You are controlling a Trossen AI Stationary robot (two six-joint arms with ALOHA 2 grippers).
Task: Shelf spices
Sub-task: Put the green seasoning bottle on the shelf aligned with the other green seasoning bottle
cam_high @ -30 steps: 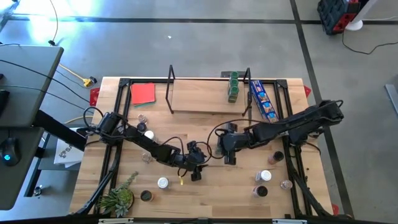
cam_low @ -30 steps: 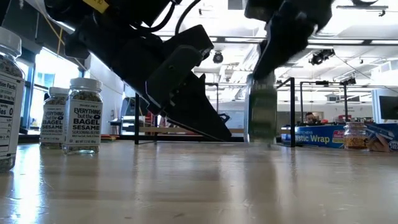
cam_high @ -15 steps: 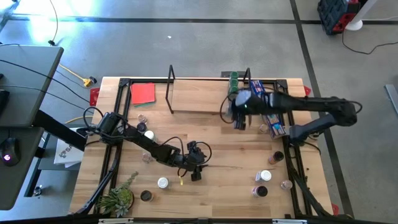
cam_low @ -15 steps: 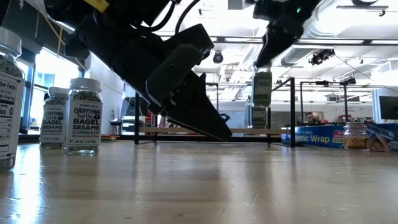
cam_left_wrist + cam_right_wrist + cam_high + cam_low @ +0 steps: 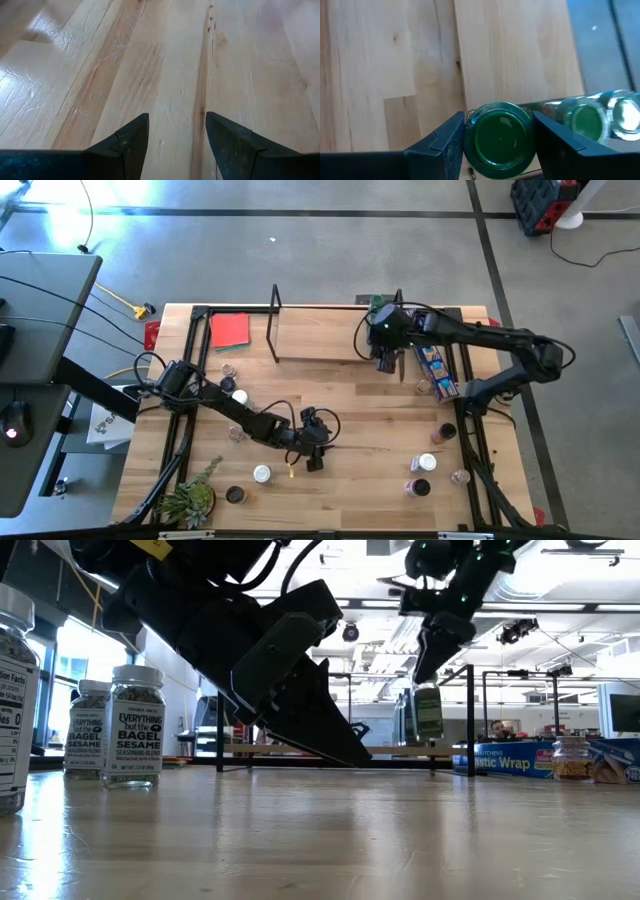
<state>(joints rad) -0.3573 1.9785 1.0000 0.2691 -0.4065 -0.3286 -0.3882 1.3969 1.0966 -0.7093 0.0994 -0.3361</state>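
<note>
One wooden table (image 5: 330, 395) is bearing one shelf (image 5: 315, 340). Two arms are working: the right gripper (image 5: 498, 142), over the shelf's end, is clamping a green-topped jar (image 5: 499, 140); the left gripper (image 5: 177, 132) is gaping empty low over the tabletop. Loose jars are lying scattered around.

Both arms are dark, near-black, built of jointed segments with looping black cables along them. The left gripper (image 5: 175, 142) ends in two wedge-shaped dark jaws with angular stepped edges; the right gripper (image 5: 499, 145) has matching slate-dark jaws and a small green light near its wrist
</note>
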